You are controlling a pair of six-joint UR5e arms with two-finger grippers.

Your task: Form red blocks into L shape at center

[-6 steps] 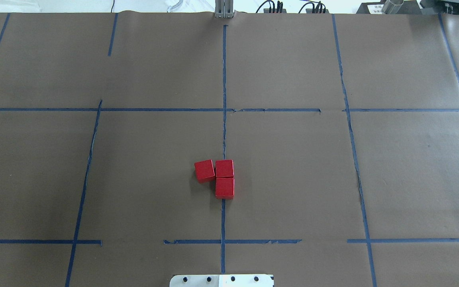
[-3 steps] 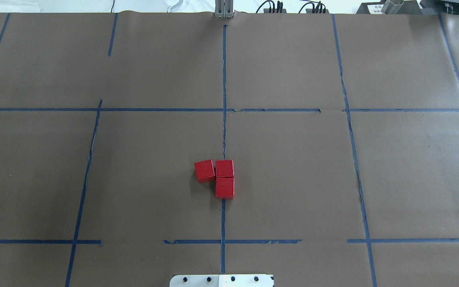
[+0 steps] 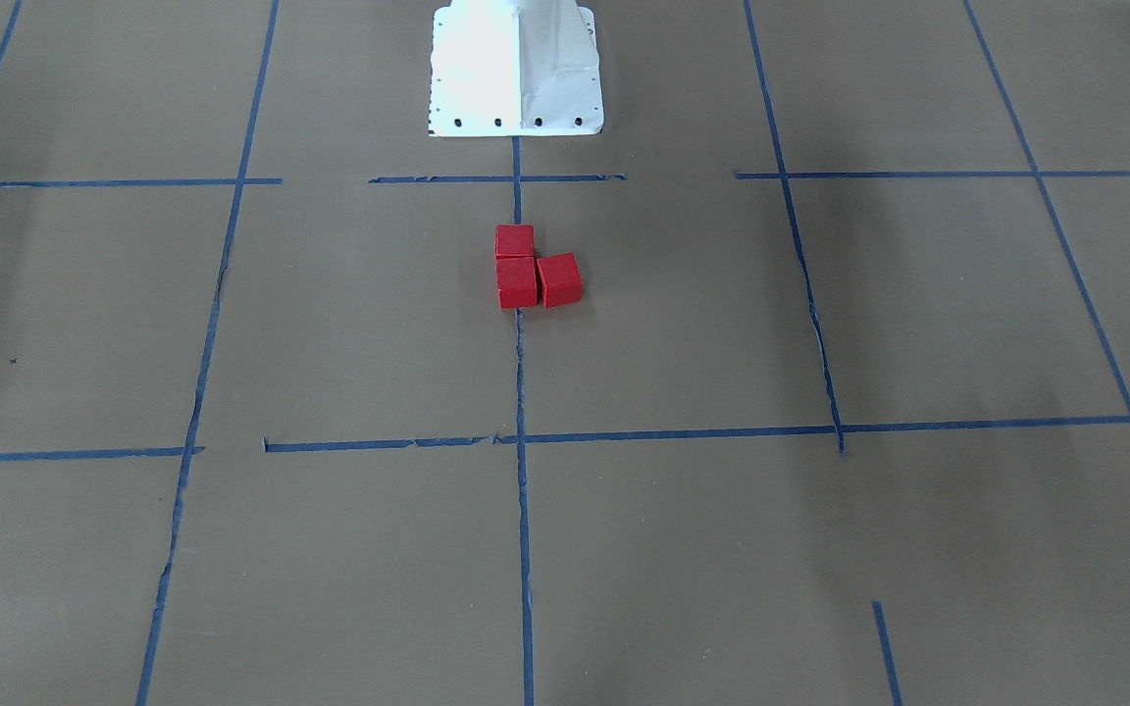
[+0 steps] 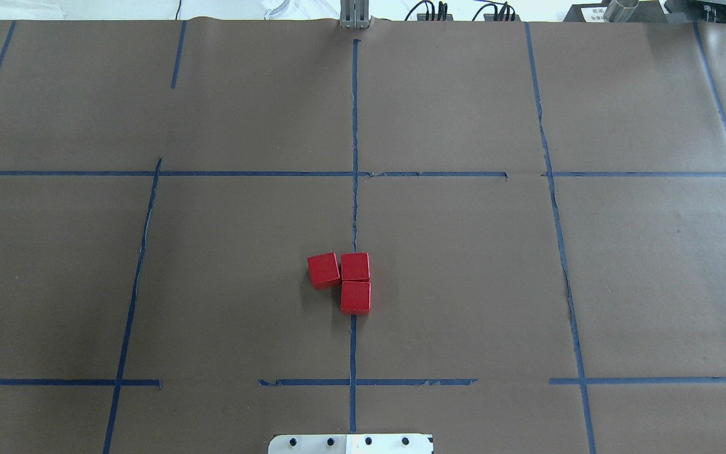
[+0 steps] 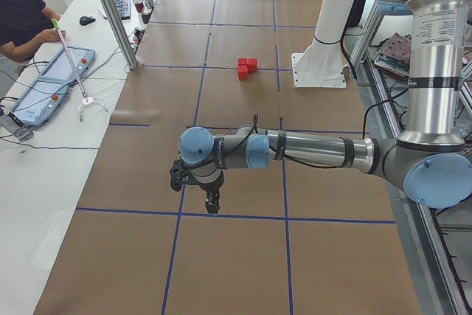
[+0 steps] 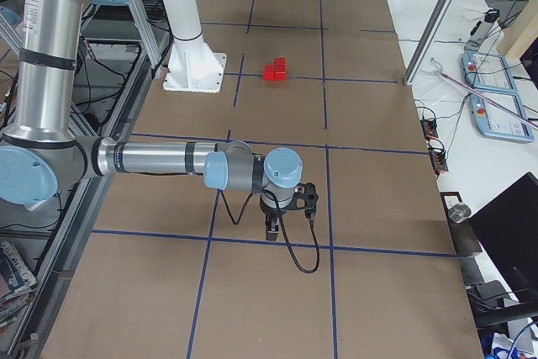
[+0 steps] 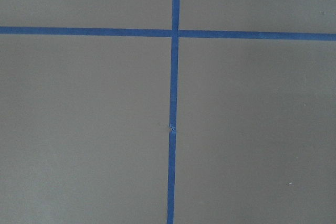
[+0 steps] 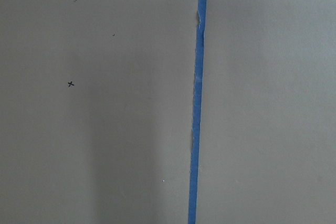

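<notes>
Three red blocks [image 4: 355,267] form an L shape [image 3: 516,281], arms along the blue tape line [image 4: 355,126] and leftward; left gripper [image 5: 212,203] and right gripper [image 6: 273,228] finger spread cannot be told.

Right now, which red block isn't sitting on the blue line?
The slightly twisted block on the robot's left side. It rests just beside the blue line, while the other two blocks sit right on it.

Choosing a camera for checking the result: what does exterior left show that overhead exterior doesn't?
Only exterior left: the left arm stretched over the paper, far from the blocks, and a person at a side table. Only overhead: the L seen squarely, its side block slightly skewed. Both: three red blocks at the centre line, near the white base.
</notes>
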